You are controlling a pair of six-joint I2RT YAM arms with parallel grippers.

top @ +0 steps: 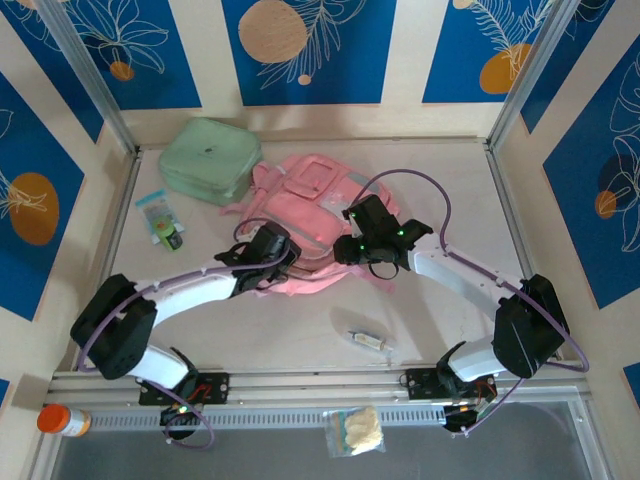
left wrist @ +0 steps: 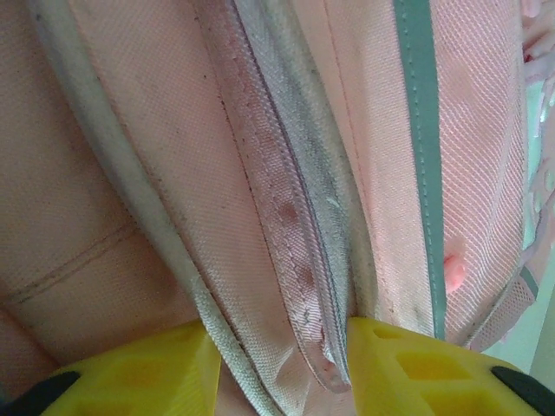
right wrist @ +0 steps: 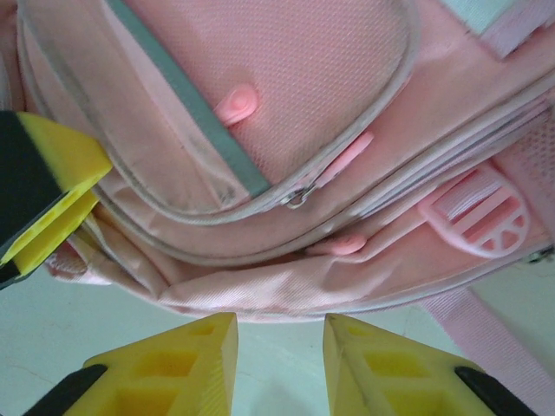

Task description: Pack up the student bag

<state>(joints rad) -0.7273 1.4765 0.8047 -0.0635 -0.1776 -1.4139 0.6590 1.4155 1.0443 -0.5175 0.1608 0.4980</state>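
The pink student bag [top: 312, 195] lies flat in the middle of the table, its near edge toward the arms. My left gripper [top: 268, 258] is at the bag's near left edge; in its wrist view the yellow fingers [left wrist: 156, 373] stand on both sides of a fold of pink fabric with a grey zip [left wrist: 303, 260], and it is closing on the bag. My right gripper [top: 362, 252] hovers at the near right edge. Its fingers [right wrist: 182, 364] stand apart with bare table between them, just short of the bag's rim [right wrist: 286, 290]. A pink zip pull [right wrist: 347, 245] lies just beyond.
A mint-green zip case [top: 210, 158] lies at the back left, touching the bag. A small packet [top: 160, 218] sits left of the bag. A small pale item [top: 368, 341] lies on the near table. An orange-capped bottle [top: 62, 420] and a plastic pouch [top: 355, 430] rest by the front rail.
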